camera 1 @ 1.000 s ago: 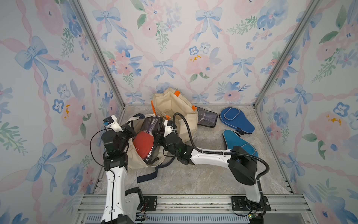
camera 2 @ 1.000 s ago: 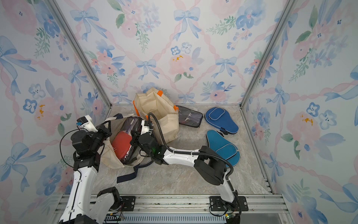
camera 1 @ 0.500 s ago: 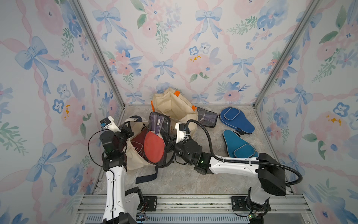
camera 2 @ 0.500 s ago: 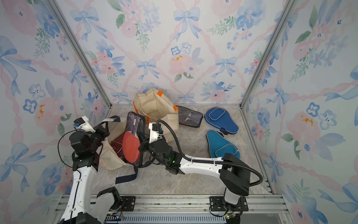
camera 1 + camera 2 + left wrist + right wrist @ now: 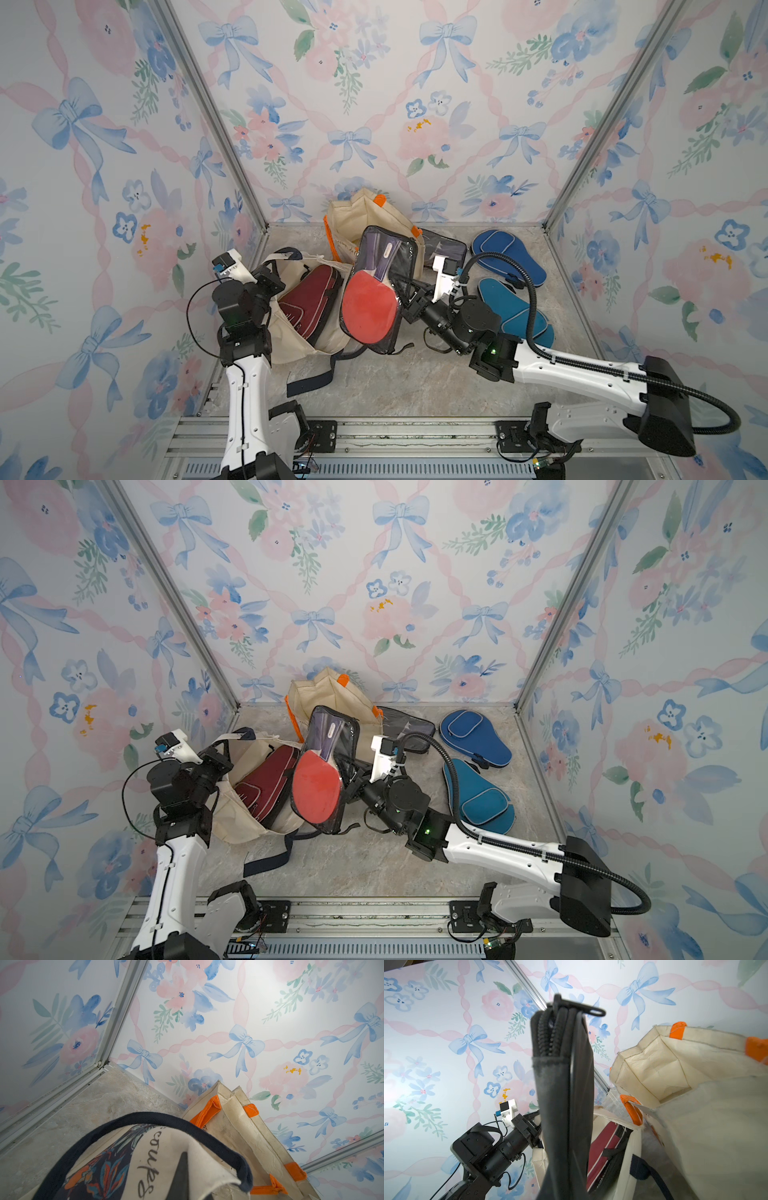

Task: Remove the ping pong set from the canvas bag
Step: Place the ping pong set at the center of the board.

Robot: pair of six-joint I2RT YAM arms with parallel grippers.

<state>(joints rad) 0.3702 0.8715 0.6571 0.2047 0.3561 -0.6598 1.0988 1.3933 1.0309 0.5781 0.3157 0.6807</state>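
From where I stand, the maroon case (image 5: 309, 299) sits half swallowed by the canvas bag (image 5: 299, 345), the right gripper (image 5: 405, 293) loses its fingertips behind the ping pong set (image 5: 374, 299), and the grey pouch (image 5: 446, 251) by the far wall hides its left end behind the orange-handled bag.

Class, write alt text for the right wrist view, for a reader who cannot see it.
A black zipped paddle case fills the middle, seen edge-on and close up. Behind it, the left gripper grips the rim of a canvas bag with a maroon case inside; an orange-handled bag stands beyond, against floral wallpaper.
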